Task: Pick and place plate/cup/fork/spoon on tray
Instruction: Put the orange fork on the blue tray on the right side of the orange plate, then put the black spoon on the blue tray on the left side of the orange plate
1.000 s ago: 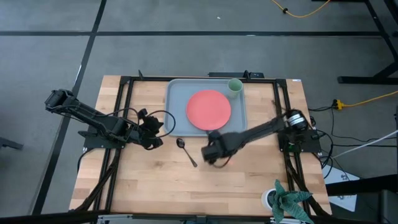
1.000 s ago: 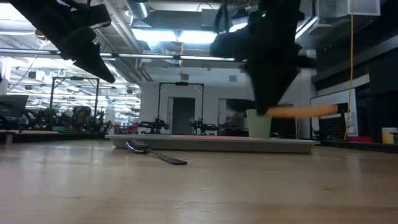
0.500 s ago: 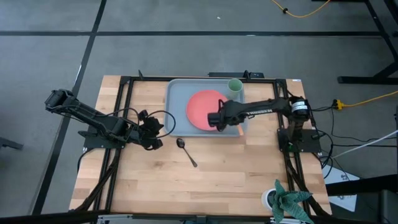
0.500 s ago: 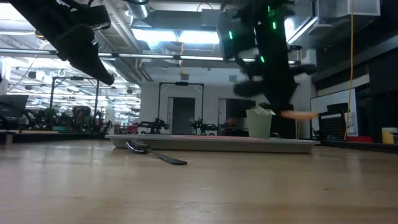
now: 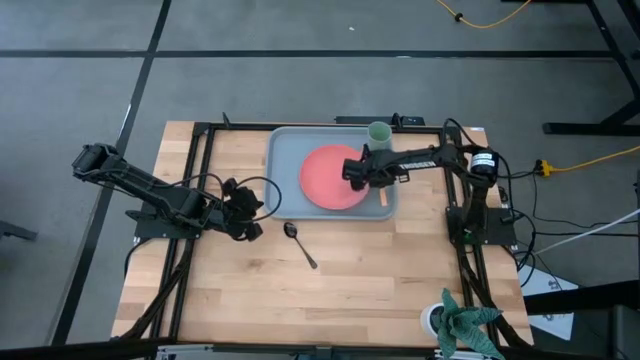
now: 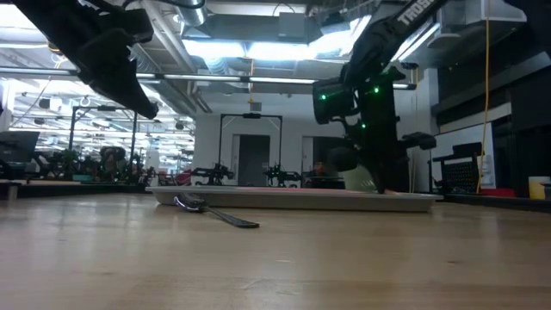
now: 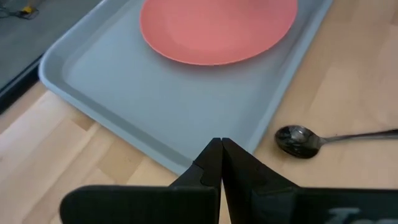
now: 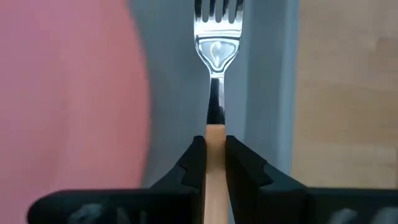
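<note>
The right gripper [image 5: 383,190] has moved up the high view, from the tray's [image 5: 283,160] lower edge to its right strip beside the plate [image 5: 335,176]. Its fingers pinch the fork [image 8: 216,74] by its orange handle, silver tines pointing away. The left gripper [image 7: 221,163] is closed and empty, left of the spoon [image 5: 299,243].

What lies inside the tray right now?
The tray holds the plate and the cup. The right gripper, jaws shut on the fork, hovers over it and hides part of the plate.
</note>
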You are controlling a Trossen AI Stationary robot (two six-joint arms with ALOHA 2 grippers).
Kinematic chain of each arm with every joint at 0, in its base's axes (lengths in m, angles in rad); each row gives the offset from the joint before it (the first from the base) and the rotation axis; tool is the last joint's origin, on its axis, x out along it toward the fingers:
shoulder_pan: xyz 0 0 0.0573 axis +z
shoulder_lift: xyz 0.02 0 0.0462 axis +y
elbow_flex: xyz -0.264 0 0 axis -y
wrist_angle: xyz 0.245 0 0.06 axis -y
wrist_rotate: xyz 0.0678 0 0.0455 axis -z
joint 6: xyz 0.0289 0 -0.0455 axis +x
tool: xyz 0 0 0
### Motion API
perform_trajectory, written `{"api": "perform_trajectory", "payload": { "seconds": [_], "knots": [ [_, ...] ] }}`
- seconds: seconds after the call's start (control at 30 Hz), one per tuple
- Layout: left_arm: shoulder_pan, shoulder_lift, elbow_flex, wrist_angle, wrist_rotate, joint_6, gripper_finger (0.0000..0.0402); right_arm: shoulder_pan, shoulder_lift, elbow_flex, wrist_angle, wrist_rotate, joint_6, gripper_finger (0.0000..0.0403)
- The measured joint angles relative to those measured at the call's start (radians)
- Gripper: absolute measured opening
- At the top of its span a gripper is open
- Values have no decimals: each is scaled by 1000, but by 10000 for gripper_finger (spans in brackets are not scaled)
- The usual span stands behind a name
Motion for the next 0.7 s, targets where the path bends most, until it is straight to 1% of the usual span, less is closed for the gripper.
{"api": "perform_trajectory", "payload": {
  "seconds": [0.13, 0.2, 0.33, 0.47, 0.57, 0.7],
  "knots": [
    [0, 0, 0, 0, 12, 1, 0, -16, 0, -8, 3, -15, -9, 42],
    [0, 0, 0, 0, 12, 6, 0, -17, 0, -9, 3, -32, -22, 67],
    [0, 0, 0, 0, 10, 6, 0, -18, 0, -9, 4, -35, -22, 134],
    [0, 0, 0, 0, 9, 6, 0, -16, 0, -9, 4, -37, -23, 176],
    [0, 0, 0, 0, 9, 8, 0, -9, 0, -7, 0, -38, -25, 190],
    [0, 0, 0, 0, 9, 9, 0, 23, 0, 41, -32, -47, -72, 194]
  ]
}}
